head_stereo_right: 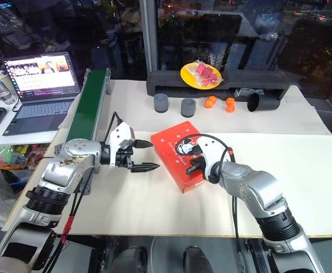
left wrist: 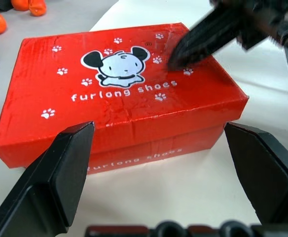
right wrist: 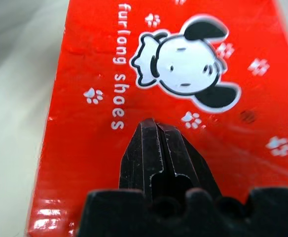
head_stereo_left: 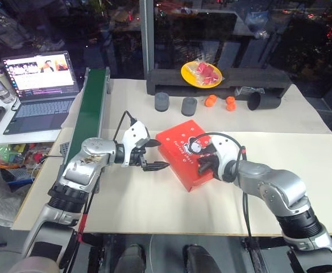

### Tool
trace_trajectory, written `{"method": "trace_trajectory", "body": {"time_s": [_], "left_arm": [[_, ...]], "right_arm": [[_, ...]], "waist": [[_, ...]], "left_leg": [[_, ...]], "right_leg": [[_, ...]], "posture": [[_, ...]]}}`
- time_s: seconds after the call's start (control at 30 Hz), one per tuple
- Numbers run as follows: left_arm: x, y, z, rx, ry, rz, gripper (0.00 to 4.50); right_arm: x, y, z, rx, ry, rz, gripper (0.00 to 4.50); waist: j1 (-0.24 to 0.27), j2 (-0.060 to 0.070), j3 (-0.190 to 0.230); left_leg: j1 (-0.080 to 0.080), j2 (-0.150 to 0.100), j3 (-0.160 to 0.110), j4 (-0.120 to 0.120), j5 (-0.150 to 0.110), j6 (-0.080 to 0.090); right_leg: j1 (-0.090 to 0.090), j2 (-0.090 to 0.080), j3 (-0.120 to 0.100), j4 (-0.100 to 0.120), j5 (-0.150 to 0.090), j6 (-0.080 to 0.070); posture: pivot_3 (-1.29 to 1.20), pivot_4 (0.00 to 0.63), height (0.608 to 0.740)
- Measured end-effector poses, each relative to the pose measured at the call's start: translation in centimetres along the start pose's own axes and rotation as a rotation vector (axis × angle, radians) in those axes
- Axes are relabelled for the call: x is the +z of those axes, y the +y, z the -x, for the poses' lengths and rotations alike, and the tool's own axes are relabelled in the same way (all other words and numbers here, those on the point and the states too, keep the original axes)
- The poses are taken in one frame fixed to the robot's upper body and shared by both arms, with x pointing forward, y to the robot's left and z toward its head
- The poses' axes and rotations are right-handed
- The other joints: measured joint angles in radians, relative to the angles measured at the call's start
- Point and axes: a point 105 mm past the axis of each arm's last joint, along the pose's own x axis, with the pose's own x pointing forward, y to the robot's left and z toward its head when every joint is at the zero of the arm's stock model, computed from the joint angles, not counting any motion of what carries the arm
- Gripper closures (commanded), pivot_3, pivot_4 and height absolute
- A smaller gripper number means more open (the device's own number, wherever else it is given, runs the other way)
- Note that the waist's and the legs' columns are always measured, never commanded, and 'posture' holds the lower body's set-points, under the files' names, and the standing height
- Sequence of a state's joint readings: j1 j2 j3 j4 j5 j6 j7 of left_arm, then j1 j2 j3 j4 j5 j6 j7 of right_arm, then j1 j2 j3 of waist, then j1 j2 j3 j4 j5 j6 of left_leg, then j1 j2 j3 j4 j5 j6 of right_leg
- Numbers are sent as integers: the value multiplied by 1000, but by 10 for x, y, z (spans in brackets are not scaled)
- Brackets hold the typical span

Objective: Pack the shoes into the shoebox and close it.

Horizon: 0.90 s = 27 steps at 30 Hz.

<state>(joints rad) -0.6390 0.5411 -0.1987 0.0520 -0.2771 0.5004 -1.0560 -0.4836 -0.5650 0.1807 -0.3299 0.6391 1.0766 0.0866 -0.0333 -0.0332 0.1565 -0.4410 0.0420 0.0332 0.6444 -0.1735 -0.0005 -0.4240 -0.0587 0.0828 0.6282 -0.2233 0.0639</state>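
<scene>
**Lid down, right fingertips on top of it**

The red-orange cardboard shoebox (head_stereo_left: 187, 153) with the white cartoon face and lettering on its lid lies at the centre of the head view, on the pale tabletop (head_stereo_left: 154, 210), long axis running from upper left to lower right of the frame. Its lid sits down on the base; the shoes, judged from that, are inside.

The right gripper (head_stereo_left: 203, 166) comes in from the right of the frame, its two black fingers pressed together with nothing between them. In the left wrist view their tips meet the lid beside the cartoon face, towards the lower right end of the box. The left gripper (head_stereo_left: 153, 154) hovers just off the box's left long side, fingers spread wide and empty, the box's side between them in its wrist view.

The right arm is therefore the one on the lid. Any remaining press goes straight down; I judge the closing nearly finished.
</scene>
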Motion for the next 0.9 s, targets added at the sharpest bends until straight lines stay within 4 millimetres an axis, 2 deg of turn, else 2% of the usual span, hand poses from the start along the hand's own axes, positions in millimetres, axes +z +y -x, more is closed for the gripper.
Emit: {"method": "trace_trajectory", "body": {"time_s": [0.23,0.3,0.43,0.5,0.57,0.63,0.73,0.8,0.9], "left_arm": [[-8,-1,0,35,-11,17,0],[-7,2,0,71,-33,31,0],[-3,11,1,150,-74,48,0],[4,19,0,235,-140,80,0],[9,29,3,319,-202,122,0],[13,41,9,426,-271,185,0],[9,60,19,620,-316,279,0],[-5,75,26,805,-299,355,0],[-28,79,29,965,-239,439,0]], "right_arm": [[-2,-16,5,-53,5,-24,4464],[4,-21,8,-55,-32,-74,4464],[41,-40,26,-93,-211,-175,4464],[68,-68,49,-200,-360,-200,4464],[74,-92,64,-322,-415,-194,4464],[62,-118,75,-469,-386,-161,4464],[27,-147,82,-647,-264,-85,4464],[10,-156,84,-718,-229,-62,4464],[0,-162,88,-791,-225,-44,4464]], "waist": [[6,0,0],[10,0,0],[12,0,0],[18,0,0],[23,0,0],[27,-1,0],[23,-1,0],[17,0,0],[6,0,0]], "left_leg": [[0,0,0,1,0,0],[0,0,0,1,0,0],[0,0,0,1,0,0],[0,0,0,1,0,0],[0,0,-1,1,0,0],[0,-1,-1,1,0,0],[0,-2,-1,1,0,0],[1,-3,-1,1,0,0],[2,-3,-1,0,0,0]], "right_leg": [[0,0,0,0,0,0],[0,0,-1,0,0,0],[0,0,0,1,0,0],[0,0,-1,0,0,0],[1,-1,-2,0,0,0],[1,-2,-2,-1,0,1],[1,-2,-1,0,0,1],[1,-2,0,1,0,1],[1,-2,1,2,0,1]], "posture": [[0,150,740],[0,150,740],[0,150,740],[0,150,740],[0,150,740],[0,150,740],[0,150,740],[0,150,740],[0,150,740]]}}
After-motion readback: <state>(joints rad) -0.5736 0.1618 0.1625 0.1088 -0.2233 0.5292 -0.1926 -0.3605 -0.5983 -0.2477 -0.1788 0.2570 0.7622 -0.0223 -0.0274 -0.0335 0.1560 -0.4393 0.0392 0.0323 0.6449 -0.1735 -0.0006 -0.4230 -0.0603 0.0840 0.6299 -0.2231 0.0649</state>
